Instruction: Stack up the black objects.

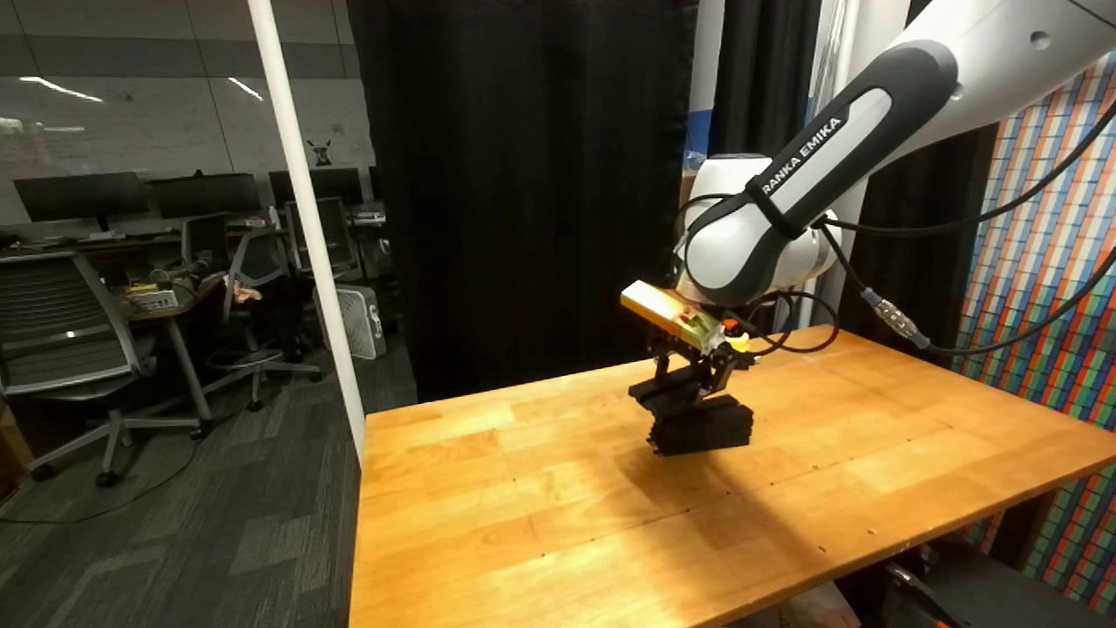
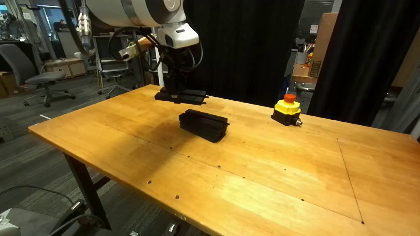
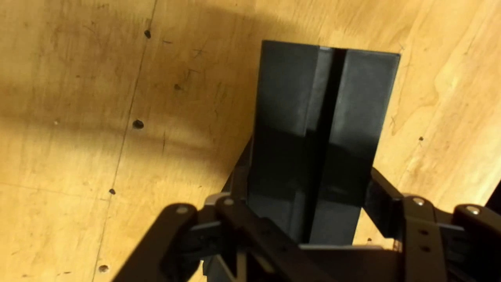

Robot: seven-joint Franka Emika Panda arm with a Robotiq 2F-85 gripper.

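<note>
Pads of my gripper pinch a black bar by its two long sides. My jaws are closed tight on it, so the space between them is just as wide as the bar. A dark groove runs down the bar, and I cannot tell if it is one piece or two side by side. Two tiny pegs poke out of one end. I hold the bar up in the air. Lower down, the pile of black bars sits on the wood table. In an exterior view, wood shows between the bar and the pile. From my wrist, a bit of the pile peeks out under the bar, and the two lie at a slant to each other. Farther along the table is a red button on a yellow and black box. Behind the table, a pale cup has thin things standing in it, too small to name. Just beside it is a brown carton; its inside is hidden.
</note>
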